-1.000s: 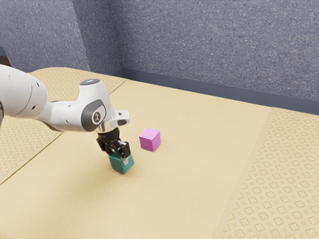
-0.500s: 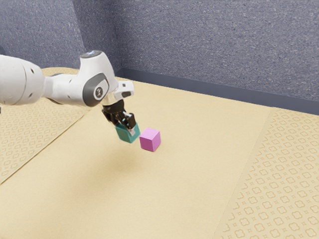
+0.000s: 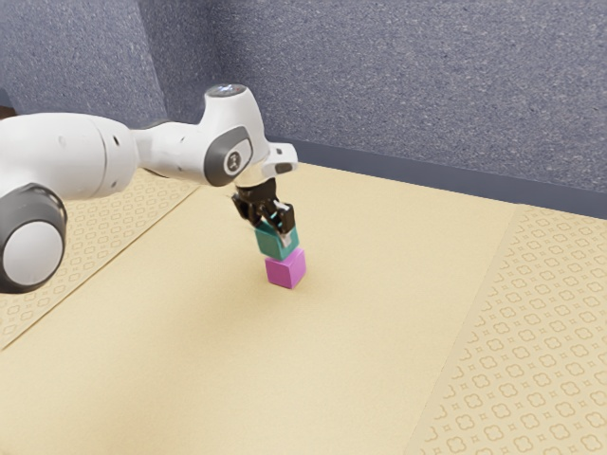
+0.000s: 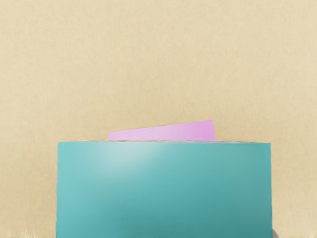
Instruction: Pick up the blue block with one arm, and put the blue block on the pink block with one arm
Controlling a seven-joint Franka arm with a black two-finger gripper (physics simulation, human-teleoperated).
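The blue block (image 3: 277, 244) is a small cube, more teal than blue, with plain matte faces. It hangs tilted in the black gripper (image 3: 274, 226), whose two fingers press on it from opposite sides with a narrow gap between them. The cube sits directly above the pink block (image 3: 285, 269), and its lower edge is at the pink cube's top. I cannot tell whether the two touch.

In the wrist view, the blue block (image 4: 163, 191) is a broad teal face just under the hand. A thin strip of the pink block (image 4: 166, 131) peeks out beyond its far edge.

The pink cube stands on the plain tan table (image 3: 379, 332). Patterned bands (image 3: 517, 360) run along the table's sides, well apart from both cubes. The white arm (image 3: 114, 161) comes in from the exterior view's left, in front of a grey wall (image 3: 427, 76).
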